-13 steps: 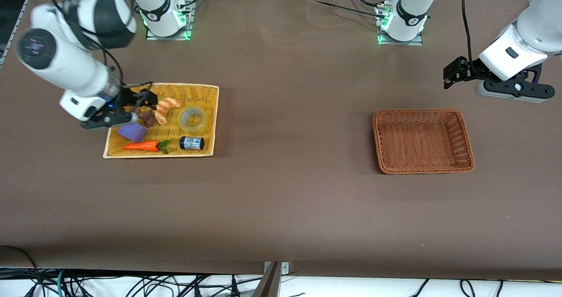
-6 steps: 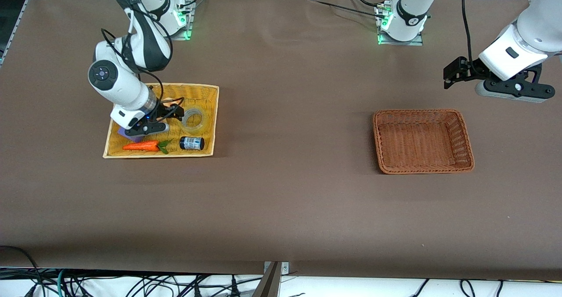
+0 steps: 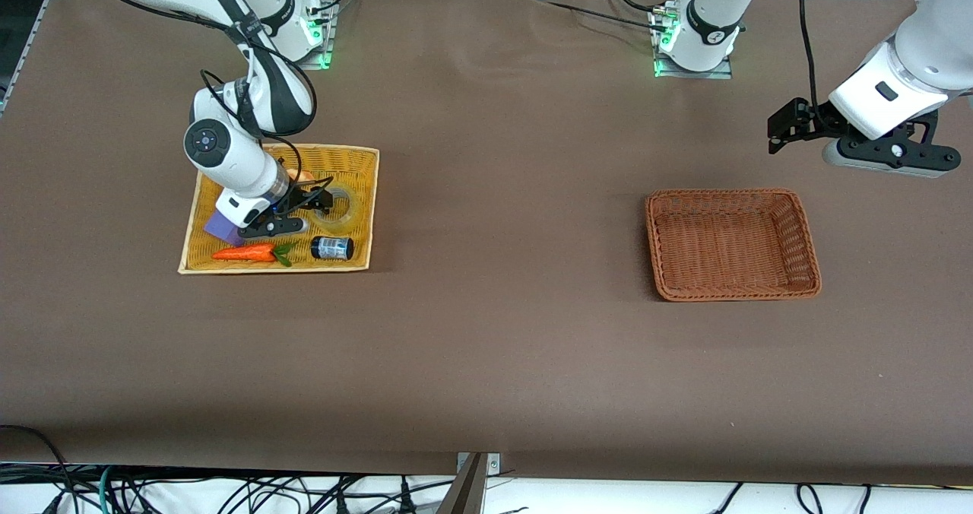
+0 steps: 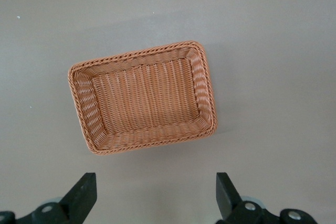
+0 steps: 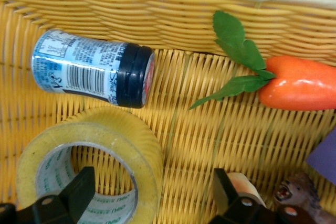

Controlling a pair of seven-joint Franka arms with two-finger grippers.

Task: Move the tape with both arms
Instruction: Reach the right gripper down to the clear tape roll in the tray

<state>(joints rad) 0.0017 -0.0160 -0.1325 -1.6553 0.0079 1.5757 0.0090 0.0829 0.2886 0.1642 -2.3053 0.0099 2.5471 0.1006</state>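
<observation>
Since a second ago my right hand (image 3: pixel 323 201) has swept in from the edge of the yellow basket (image 3: pixel 363 195) and dropped low over its middle, stopping right at the tape (image 3: pixel 343 202). Left hand (image 3: pixel 783 130) hasn't budged: it waits up in the air, fingers spread wide, near the empty brown basket (image 3: pixel 807 229) at its own end of the desk (image 3: pixel 494 331).

Right hand state: open, nothing held. In the right wrist view one finger (image 5: pixel 73 195) sits in the roll's hole and the other outside the wall, so the jaws straddle one side of the ring. Can't tell whether either pad touches yet.

Tape lies flat in the yellow basket, directly under my right hand. The small jar (image 5: pixel 94 69) with a blue label lies just beside the roll, the carrot (image 5: pixel 296 83) a little farther out, and a purple block (image 3: pixel 220 229) back by my wrist.

Step in hand, as I read it: first pick, approach about done, grasp not made.

Next move calls for closing on the wall of the roll, then lifting straight up to clear the jar and the rim, then carrying toward mid-desk for handover to the left hand. Risk: thin wall may slip or the roll tilt when pinched.
</observation>
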